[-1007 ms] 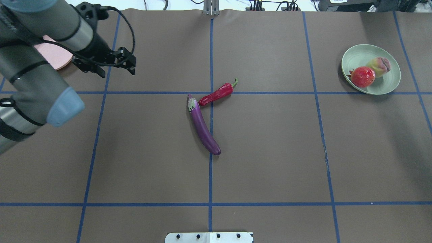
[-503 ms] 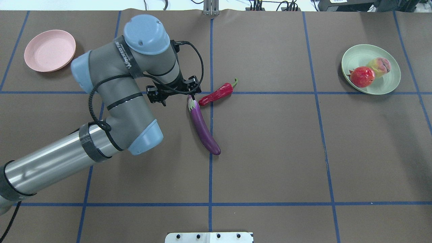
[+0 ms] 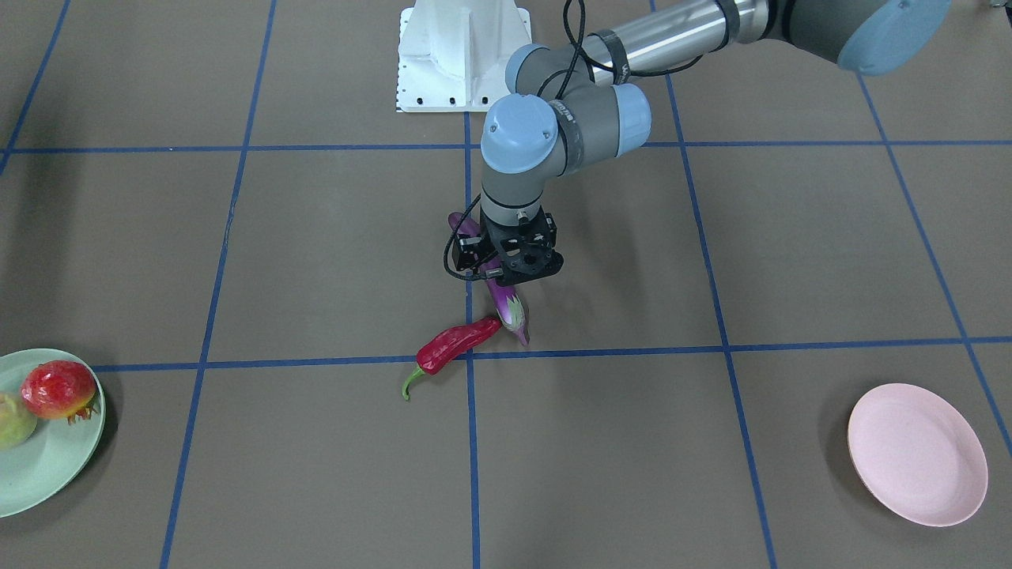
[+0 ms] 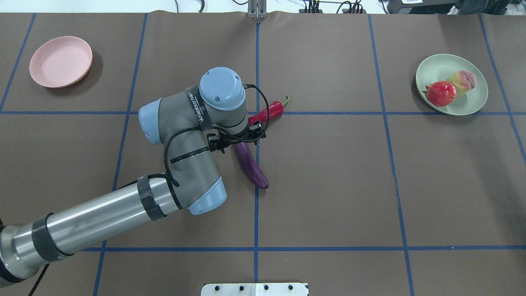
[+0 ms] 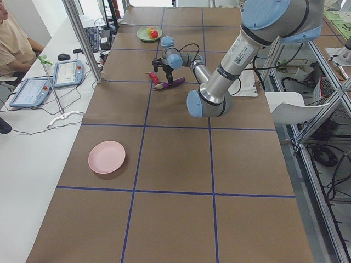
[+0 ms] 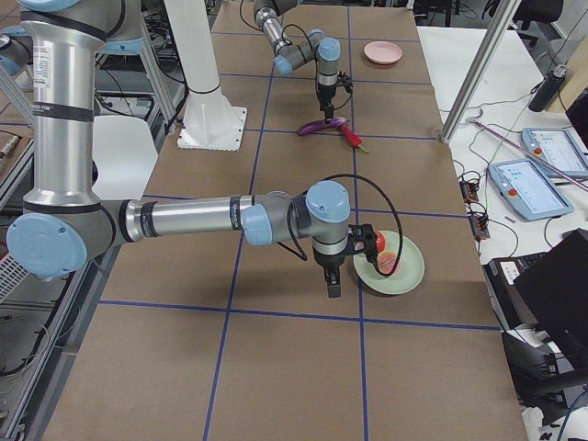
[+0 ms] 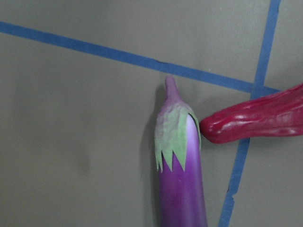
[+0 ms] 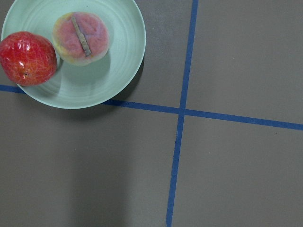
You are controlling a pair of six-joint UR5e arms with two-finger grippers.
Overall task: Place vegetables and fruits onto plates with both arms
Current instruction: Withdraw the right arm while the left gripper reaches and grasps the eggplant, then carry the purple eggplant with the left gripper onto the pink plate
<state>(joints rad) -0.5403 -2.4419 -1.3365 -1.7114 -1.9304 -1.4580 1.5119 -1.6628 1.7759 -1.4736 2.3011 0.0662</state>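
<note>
Front view: left gripper (image 3: 514, 273) is hung vertical over eggplant (image 3: 512, 310) at mid-table (image 3: 237, 237). Jaws appear spread, astride the body just behind the cap, nothing pinched. Top-down approach judged chosen so that a long slim body is taken across its width. Chili (image 3: 455, 344) lies at an angle, blunt tip at the cap. Pink plate (image 3: 917, 454) is bare, toward the corner on robot's left at operators' edge; presumably the veg target.

Overhead: eggplant's cap end is covered by left arm (image 4: 123, 213); only the rounded end is exposed. Green plate (image 4: 464, 105), toward the opposite corner on the same edge, carries peach (image 4: 463, 79) and pomegranate (image 4: 441, 93). Fruit half judged done.

Ext. left: gripper is seen low over eggplant; clearance not resolved.

Ext. right: right gripper (image 6: 333, 289) is held pointing down beside green plate. Spread or pressed together can't be told.

L wrist cam: cap is roughly centred, chili tip touching it or nearly so. Risk: chili nudged on closing. No fingers in frame.

R wrist cam: green plate w/ both fruits at upper left; no fingers in frame.
</note>
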